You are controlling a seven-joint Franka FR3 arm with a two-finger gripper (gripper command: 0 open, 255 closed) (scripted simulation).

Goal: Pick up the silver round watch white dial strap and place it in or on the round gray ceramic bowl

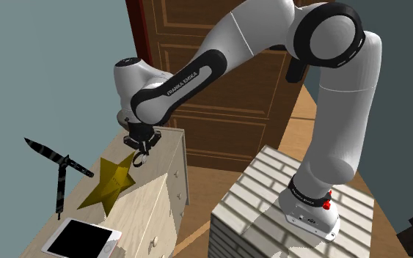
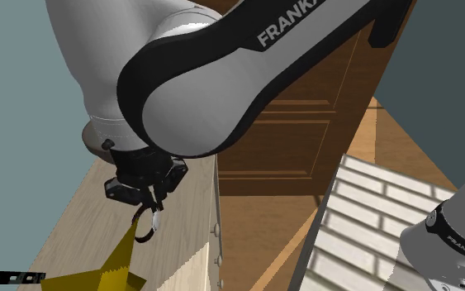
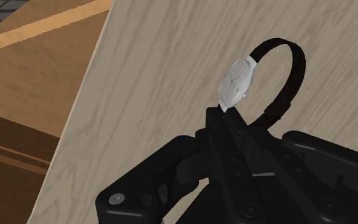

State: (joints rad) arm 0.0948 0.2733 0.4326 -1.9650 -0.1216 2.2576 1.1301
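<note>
My black gripper (image 1: 140, 149) hangs above the pale wooden dresser top (image 1: 158, 155), shut on a watch (image 1: 138, 158). The watch has a round silver case with a white dial (image 3: 236, 83) and a dark looped strap (image 3: 290, 73). It dangles clear of the wood, clasped at the strap just below the case, where the fingertips (image 3: 217, 118) meet. From the second exterior view the watch (image 2: 147, 225) swings under the gripper (image 2: 150, 205), near the dresser's right edge.
A yellow star (image 1: 109, 185) lies on the dresser just in front of the gripper. A black folding knife (image 1: 56, 167) and a white-framed tablet (image 1: 80, 239) lie further along. A brown panelled door (image 1: 219, 88) stands behind. The stand (image 1: 256, 201) is at the shoulder view's lower right.
</note>
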